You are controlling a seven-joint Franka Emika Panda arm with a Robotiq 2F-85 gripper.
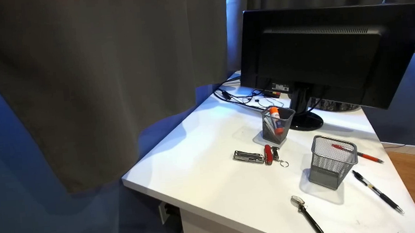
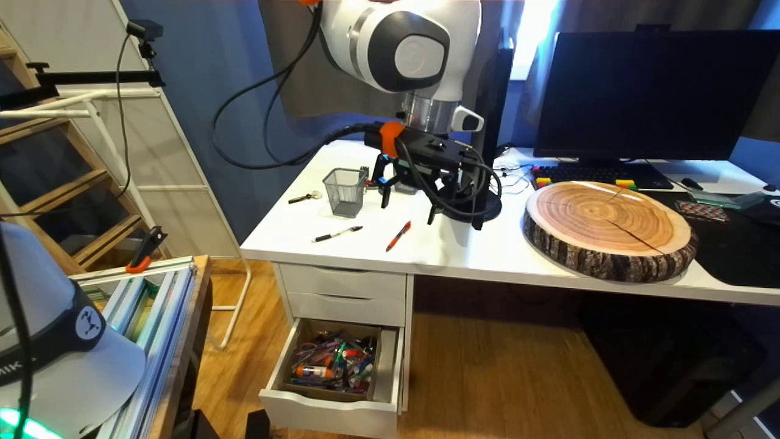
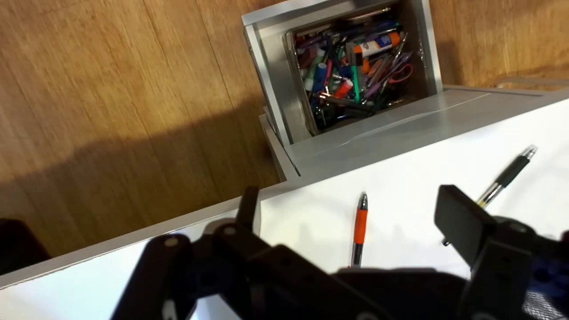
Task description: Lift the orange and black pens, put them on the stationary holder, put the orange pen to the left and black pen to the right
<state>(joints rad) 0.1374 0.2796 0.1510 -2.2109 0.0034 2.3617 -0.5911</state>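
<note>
The orange pen [image 1: 370,156] lies on the white desk, in an exterior view [image 2: 398,236] near the front edge. The black pen [image 1: 380,193], with a clear middle, lies beside it, also in an exterior view [image 2: 337,234]. An empty grey mesh holder [image 1: 325,175] stands upright close to both pens, also in an exterior view [image 2: 345,195]. My gripper [image 2: 431,214] is open and empty above the desk. In the wrist view the orange pen [image 3: 360,226] lies below and between the open fingers [image 3: 355,213]. The right finger partly hides the black pen [image 3: 513,171].
A second mesh holder [image 1: 268,134] contains a glue stick. A multitool [image 1: 249,157], a red knife [image 1: 268,154] and a black-handled magnifier [image 1: 310,219] lie on the desk. A black monitor [image 1: 321,55] stands behind. A drawer [image 2: 329,410] is open below; a wood slab [image 2: 609,225] sits farther along.
</note>
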